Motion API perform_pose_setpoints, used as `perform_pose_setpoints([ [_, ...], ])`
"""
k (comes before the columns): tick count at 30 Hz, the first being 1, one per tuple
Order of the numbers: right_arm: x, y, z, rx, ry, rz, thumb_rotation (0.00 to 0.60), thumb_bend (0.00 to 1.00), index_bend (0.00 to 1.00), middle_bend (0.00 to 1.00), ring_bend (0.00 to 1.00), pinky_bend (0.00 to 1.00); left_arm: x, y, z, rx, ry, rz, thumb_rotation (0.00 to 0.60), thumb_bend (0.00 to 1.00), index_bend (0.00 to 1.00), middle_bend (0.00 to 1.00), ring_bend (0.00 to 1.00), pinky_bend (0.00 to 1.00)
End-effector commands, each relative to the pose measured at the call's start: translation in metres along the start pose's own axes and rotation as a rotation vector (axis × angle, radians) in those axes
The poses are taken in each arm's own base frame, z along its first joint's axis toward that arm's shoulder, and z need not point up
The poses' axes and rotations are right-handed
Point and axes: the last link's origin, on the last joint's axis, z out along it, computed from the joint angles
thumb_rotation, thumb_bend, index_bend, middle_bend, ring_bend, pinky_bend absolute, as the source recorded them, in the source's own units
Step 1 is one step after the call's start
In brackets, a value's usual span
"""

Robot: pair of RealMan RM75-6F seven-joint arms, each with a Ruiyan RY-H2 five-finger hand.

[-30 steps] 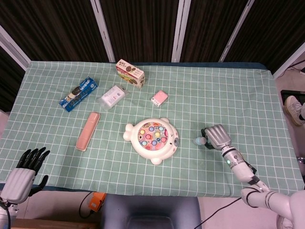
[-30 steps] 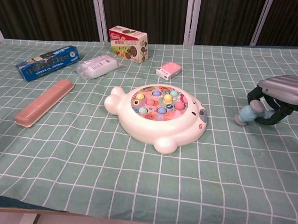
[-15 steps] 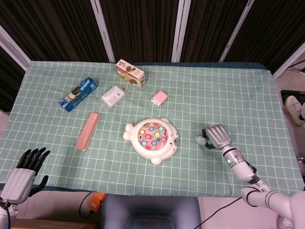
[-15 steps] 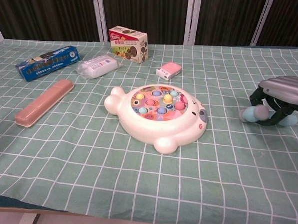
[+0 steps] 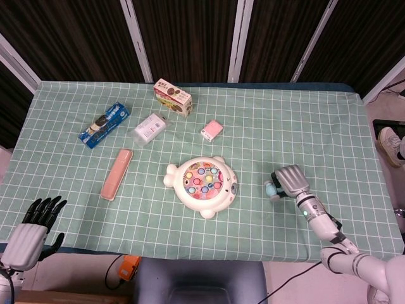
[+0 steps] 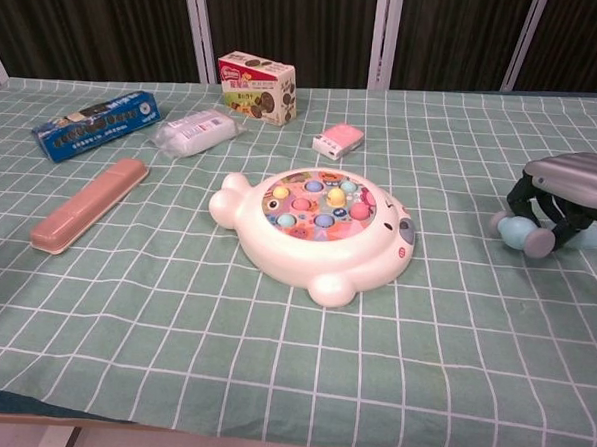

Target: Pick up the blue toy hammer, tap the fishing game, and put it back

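Observation:
The blue toy hammer (image 5: pixel 271 188) (image 6: pixel 525 234) lies under my right hand (image 5: pixel 288 181) (image 6: pixel 564 202) at the right of the table, its pale blue head poking out to the left. My fingers curl down around it, low over the cloth. The white fish-shaped fishing game (image 5: pixel 202 184) (image 6: pixel 316 231) sits mid-table, left of that hand, apart from the hammer. My left hand (image 5: pixel 31 229) hangs off the table's front left corner, fingers apart, holding nothing; the chest view does not show it.
A pink case (image 5: pixel 117 173) (image 6: pixel 87 203) lies left of the game. At the back are a blue snack pack (image 5: pixel 104 125) (image 6: pixel 92 124), a white packet (image 5: pixel 150 128) (image 6: pixel 194 133), a biscuit box (image 5: pixel 173 97) (image 6: pixel 257 86) and a small pink box (image 5: pixel 212 130) (image 6: pixel 339 141).
My right hand has shifted slightly right and toward the front edge, and the hammer head has turned and moved with it. The left hand has stayed put.

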Motion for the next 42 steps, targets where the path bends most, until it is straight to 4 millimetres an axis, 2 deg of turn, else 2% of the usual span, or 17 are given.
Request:
perform_pose_setpoints([
  [1, 0.0, 0.0, 0.0, -0.001, 0.002, 0.0, 0.6, 0.42, 0.82, 0.72, 0.72, 0.74, 0.0, 0.0, 0.0, 0.0, 0.0, 0.0, 0.6, 0.42, 0.0, 0.04, 0.01, 0.04],
  [7, 0.001, 0.001, 0.0, -0.002, 0.007, -0.001, 0.6, 0.41, 0.79, 0.69, 0.7, 0.73, 0.0, 0.0, 0.0, 0.0, 0.0, 0.0, 0.6, 0.42, 0.0, 0.04, 0.01, 0.04],
  [12, 0.002, 0.004, -0.001, -0.012, 0.019, -0.02, 0.6, 0.4, 0.7, 0.63, 0.68, 0.71, 0.0, 0.0, 0.0, 0.001, 0.002, -0.001, 0.6, 0.42, 0.0, 0.04, 0.01, 0.04],
  [24, 0.004, 0.011, 0.0, -0.041, 0.034, -0.05, 0.6, 0.39, 0.6, 0.54, 0.62, 0.68, 0.0, 0.0, 0.0, 0.0, -0.002, 0.002, 0.6, 0.42, 0.0, 0.04, 0.01, 0.04],
  [31, 0.005, 0.013, 0.001, -0.059, 0.039, -0.037, 0.6, 0.37, 0.49, 0.47, 0.53, 0.61, 0.0, 0.0, 0.0, 0.001, -0.002, 0.003, 0.6, 0.42, 0.0, 0.04, 0.01, 0.04],
  [37, 0.008, 0.012, 0.003, -0.066, 0.042, -0.03, 0.6, 0.36, 0.42, 0.41, 0.43, 0.59, -0.001, 0.0, 0.0, 0.001, -0.003, 0.004, 0.6, 0.42, 0.0, 0.04, 0.01, 0.04],
  [42, 0.011, 0.012, 0.004, -0.073, 0.044, -0.026, 0.6, 0.36, 0.41, 0.4, 0.41, 0.59, -0.001, 0.0, 0.0, 0.002, -0.003, 0.004, 0.6, 0.42, 0.0, 0.04, 0.01, 0.04],
])
